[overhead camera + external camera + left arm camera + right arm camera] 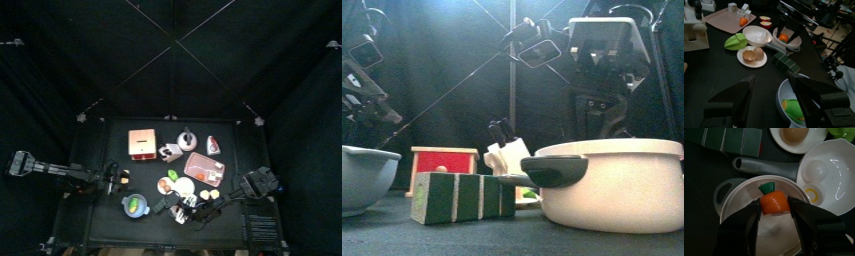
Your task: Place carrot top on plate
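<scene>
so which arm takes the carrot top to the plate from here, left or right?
Right. The right gripper sits directly over the carrot top in the white pot, jaws either side of it. The left gripper hangs open above a blue bowl, away from it.

**Enclosure and Background**

Black curtains (54,60) enclose the black table (100,205) at the back, left and right. Thin support lines (171,45) cross overhead and meet above the table. In the front view, pale light falls on the rear curtain (462,70).
</scene>
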You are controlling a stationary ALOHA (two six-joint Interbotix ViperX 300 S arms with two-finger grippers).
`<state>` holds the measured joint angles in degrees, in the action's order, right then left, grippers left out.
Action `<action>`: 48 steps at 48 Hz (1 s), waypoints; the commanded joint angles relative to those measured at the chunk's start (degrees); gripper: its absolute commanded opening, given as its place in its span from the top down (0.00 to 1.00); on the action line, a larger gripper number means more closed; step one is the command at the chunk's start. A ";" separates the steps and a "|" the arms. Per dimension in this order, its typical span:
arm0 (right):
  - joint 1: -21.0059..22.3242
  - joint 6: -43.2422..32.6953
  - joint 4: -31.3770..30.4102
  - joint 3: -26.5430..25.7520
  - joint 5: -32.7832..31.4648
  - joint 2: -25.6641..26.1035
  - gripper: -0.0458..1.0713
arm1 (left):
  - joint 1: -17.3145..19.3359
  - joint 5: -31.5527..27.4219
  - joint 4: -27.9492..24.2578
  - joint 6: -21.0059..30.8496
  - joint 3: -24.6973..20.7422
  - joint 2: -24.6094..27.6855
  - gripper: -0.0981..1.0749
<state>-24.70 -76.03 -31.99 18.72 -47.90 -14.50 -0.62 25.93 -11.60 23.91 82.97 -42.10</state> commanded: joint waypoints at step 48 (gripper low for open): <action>19.60 -1.58 -1.85 11.16 -12.39 14.15 0.27 | -0.35 0.26 0.18 0.00 -1.49 0.09 0.14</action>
<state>-6.86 -77.61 -33.31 29.27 -61.52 -1.67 -0.79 25.93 -11.60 23.99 82.88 -42.10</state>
